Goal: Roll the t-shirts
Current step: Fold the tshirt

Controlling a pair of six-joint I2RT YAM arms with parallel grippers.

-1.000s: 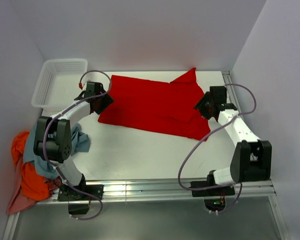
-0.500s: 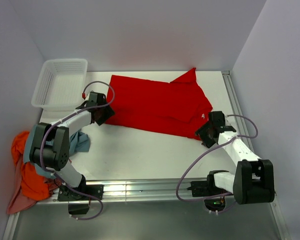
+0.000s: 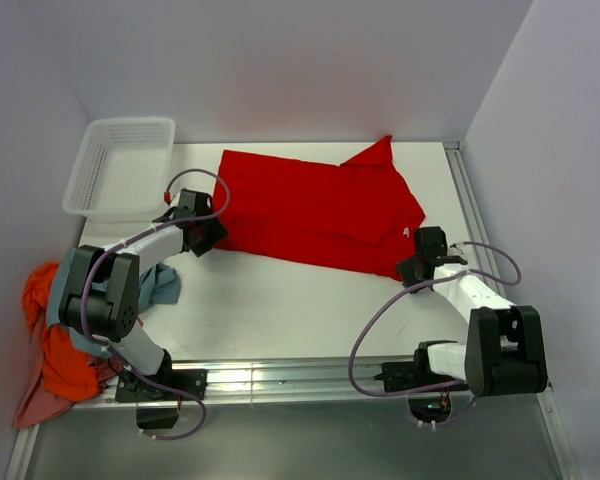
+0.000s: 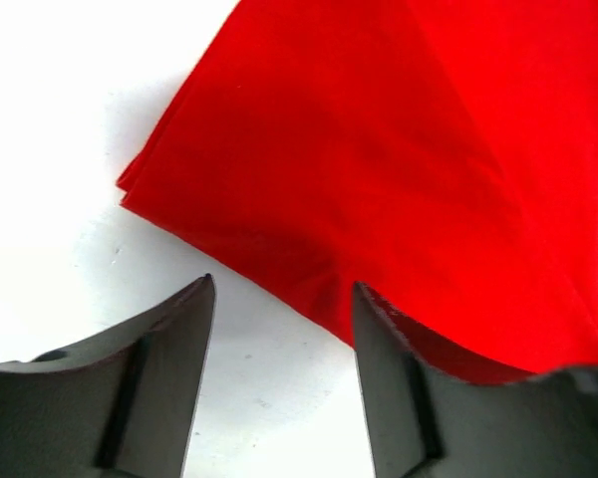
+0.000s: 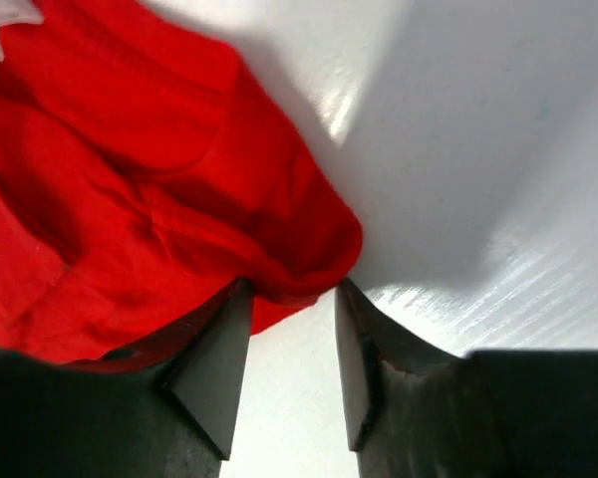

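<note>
A bright red t-shirt (image 3: 315, 205) lies folded into a long strip across the table, with its white neck label (image 3: 408, 232) near the right end. My left gripper (image 3: 206, 238) is open at the shirt's near-left corner. In the left wrist view (image 4: 282, 291) the cloth's edge (image 4: 309, 289) lies just at the fingertips, with bare table between the jaws. My right gripper (image 3: 410, 270) is open at the near-right corner. In the right wrist view (image 5: 292, 287) a bulge of red cloth (image 5: 299, 259) sits at its fingertips.
A white mesh basket (image 3: 92, 150) stands at the back left. A heap of other shirts hangs over the left table edge: orange (image 3: 52, 350), blue-grey (image 3: 158, 282) and pinkish (image 3: 30, 405). Walls close in at the back and both sides.
My right gripper has come back from the shirt's right edge to its near-right corner, uncovering the label. My left gripper has shifted slightly nearer along the left edge. The shirt lies as before.
</note>
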